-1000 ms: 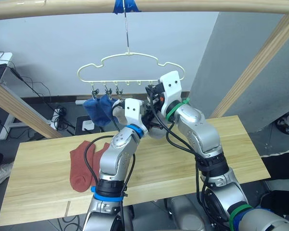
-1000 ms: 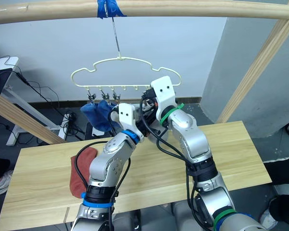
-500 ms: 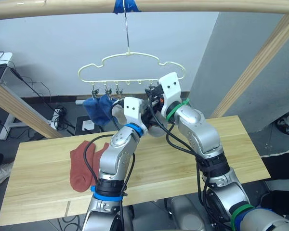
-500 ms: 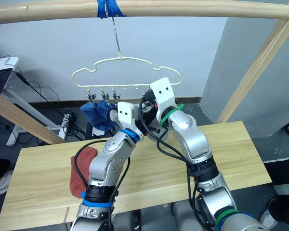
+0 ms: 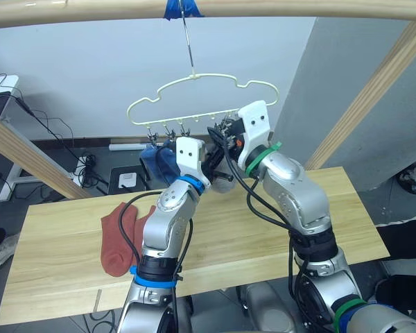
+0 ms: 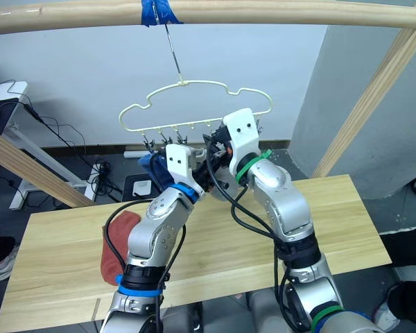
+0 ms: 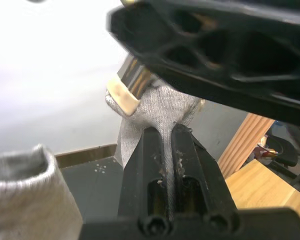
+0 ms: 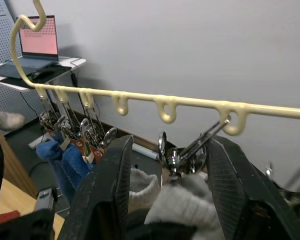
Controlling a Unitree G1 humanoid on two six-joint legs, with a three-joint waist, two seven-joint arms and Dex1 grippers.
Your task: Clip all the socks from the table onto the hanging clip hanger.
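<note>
Left tool [image 7: 165,145] clenched on a light grey sock [image 7: 155,107], raised to the clip hanger [image 5: 194,94] above the table [image 5: 215,229]. Right tool [image 8: 165,165] partly open around a hanging clip [image 8: 190,147]. Blue socks [image 5: 159,158] clipped at the hanger's left end. Rust-red socks [image 5: 121,236] lie flat near the table's left end.

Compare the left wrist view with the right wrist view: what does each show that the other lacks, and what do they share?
Left wrist view alone: the left gripper shut on a grey sock, and a corner of the table.

Right wrist view alone: the clip hanger with its row of clips, the right gripper open below it, the blue socks already clipped, and a laptop behind.

Both: grey sock fabric and the pale wall.
</note>
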